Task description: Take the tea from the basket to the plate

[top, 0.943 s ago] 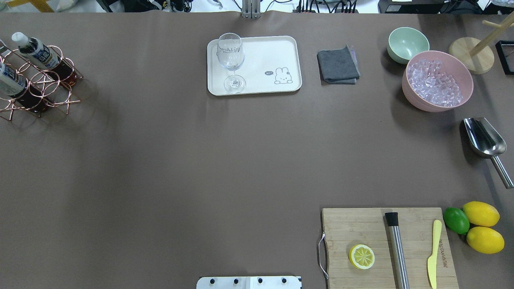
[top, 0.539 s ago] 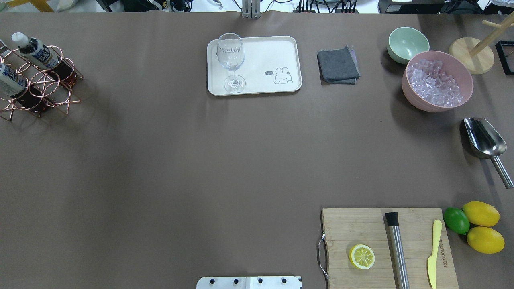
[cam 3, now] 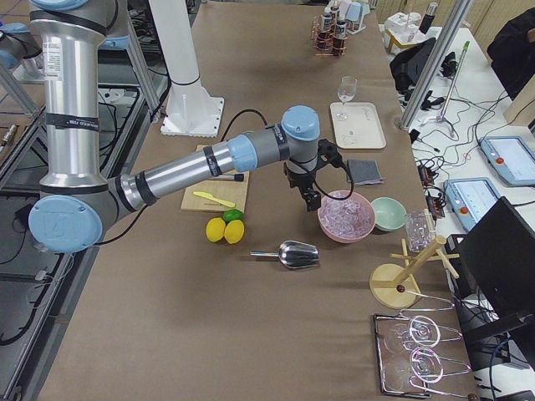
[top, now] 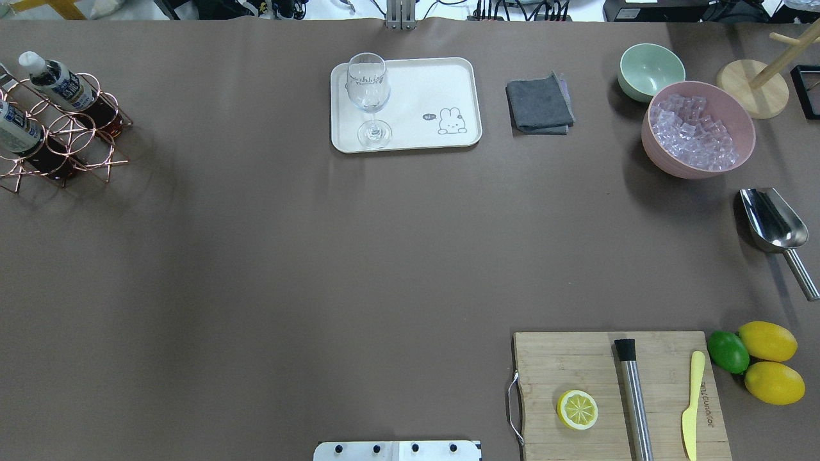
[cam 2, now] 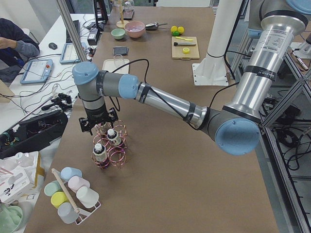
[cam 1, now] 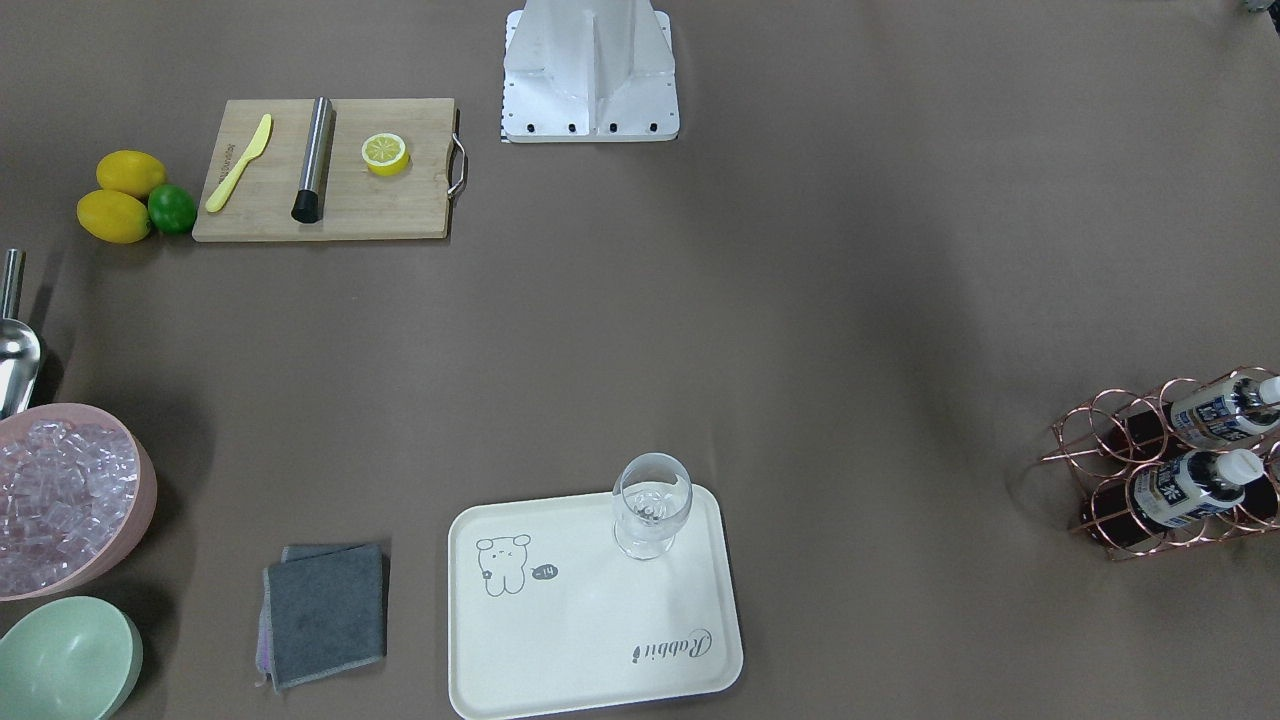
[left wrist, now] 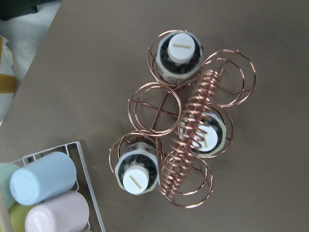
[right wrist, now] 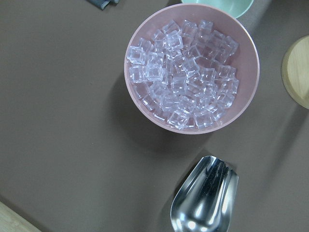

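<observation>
Only the side views show the arms. The left gripper point(cam 2: 99, 127) hangs just above the copper wire basket point(left wrist: 149, 104) at the table's left. The right gripper point(cam 3: 311, 199) hangs over the pink ice bowl point(cam 3: 344, 236) at the far right. Both grippers' jaws stand open. The left wrist view shows three tea bottles point(left wrist: 182, 47) standing in the basket, while the overhead view shows two. The cutting board point(top: 564, 365) lies near right. At far centre, the plate point(top: 423, 83) holds a wine glass point(top: 368, 96) at its near left corner.
</observation>
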`<state>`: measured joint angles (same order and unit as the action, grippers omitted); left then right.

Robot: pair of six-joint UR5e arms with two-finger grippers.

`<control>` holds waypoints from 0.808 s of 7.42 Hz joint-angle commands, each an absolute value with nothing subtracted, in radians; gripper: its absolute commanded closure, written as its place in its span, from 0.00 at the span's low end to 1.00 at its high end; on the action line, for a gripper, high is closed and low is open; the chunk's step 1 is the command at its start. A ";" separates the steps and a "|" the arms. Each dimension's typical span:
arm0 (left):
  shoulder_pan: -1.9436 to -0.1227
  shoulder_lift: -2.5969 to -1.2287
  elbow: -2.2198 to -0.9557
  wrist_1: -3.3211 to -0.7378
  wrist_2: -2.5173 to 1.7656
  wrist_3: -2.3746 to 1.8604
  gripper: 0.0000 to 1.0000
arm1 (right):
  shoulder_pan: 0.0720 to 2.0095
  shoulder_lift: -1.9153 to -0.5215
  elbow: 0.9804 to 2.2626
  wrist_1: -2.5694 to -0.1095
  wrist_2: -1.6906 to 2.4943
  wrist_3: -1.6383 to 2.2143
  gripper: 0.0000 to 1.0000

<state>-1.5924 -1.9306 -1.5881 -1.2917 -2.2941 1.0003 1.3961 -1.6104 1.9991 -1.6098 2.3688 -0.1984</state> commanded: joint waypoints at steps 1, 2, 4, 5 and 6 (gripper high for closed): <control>-1.571 -2.020 -1.447 -1.345 -2.345 0.987 0.03 | 1.385 -1.461 1.997 -1.834 2.349 -0.190 0.00; -1.553 -2.040 -1.448 -1.345 -2.345 0.938 0.03 | 1.373 -1.422 2.000 -1.874 2.329 -0.160 0.00; -1.526 -2.039 -1.456 -1.336 -2.374 0.934 0.03 | 1.352 -1.401 2.003 -1.875 2.327 -0.058 0.00; -1.519 -2.034 -1.456 -1.339 -2.376 0.934 0.04 | 1.350 -1.411 1.999 -1.875 2.326 -0.060 0.00; -1.506 -2.025 -1.475 -1.345 -2.375 0.943 0.18 | 1.351 -1.414 2.000 -1.894 2.316 -0.060 0.00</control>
